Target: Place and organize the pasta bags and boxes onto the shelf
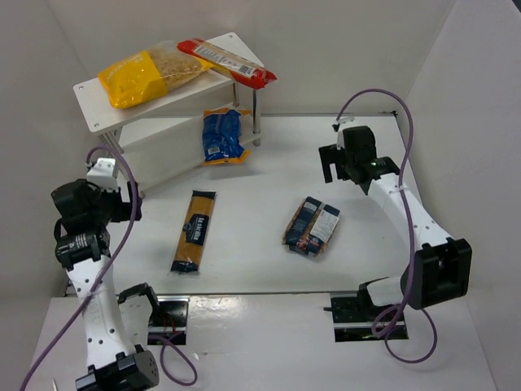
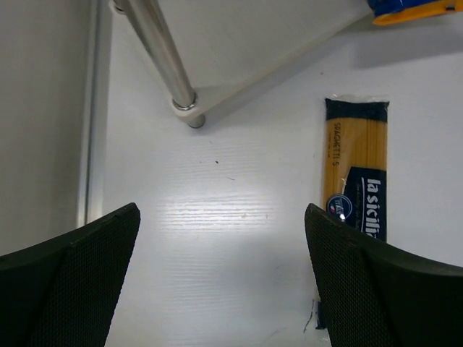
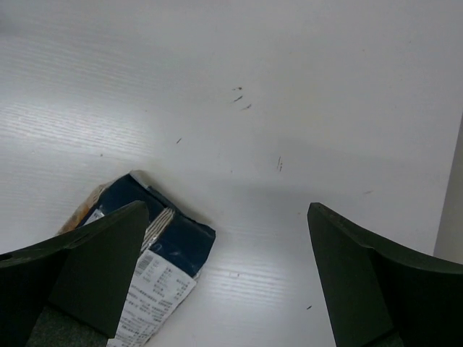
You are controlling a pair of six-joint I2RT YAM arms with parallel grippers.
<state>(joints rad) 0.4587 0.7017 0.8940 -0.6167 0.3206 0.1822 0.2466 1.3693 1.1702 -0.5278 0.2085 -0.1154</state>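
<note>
The white shelf (image 1: 94, 98) stands at the back left with a yellow clear bag (image 1: 151, 73) and a long red pack (image 1: 228, 62) on its top board. A crinkly blue-and-orange bag (image 1: 221, 137) leans by the shelf's right leg. On the table lie the long spaghetti pack (image 1: 194, 230) (image 2: 356, 184) and the dark blue box (image 1: 313, 225) (image 3: 155, 249). My left gripper (image 1: 120, 204) (image 2: 221, 289) hangs open over bare table left of the spaghetti pack. My right gripper (image 1: 340, 167) (image 3: 228, 282) is open, above and right of the dark blue box.
White walls close in the table at the back, left and right. A metal shelf leg (image 2: 163, 54) stands just ahead of my left gripper. The arm bases (image 1: 358, 314) sit at the near edge.
</note>
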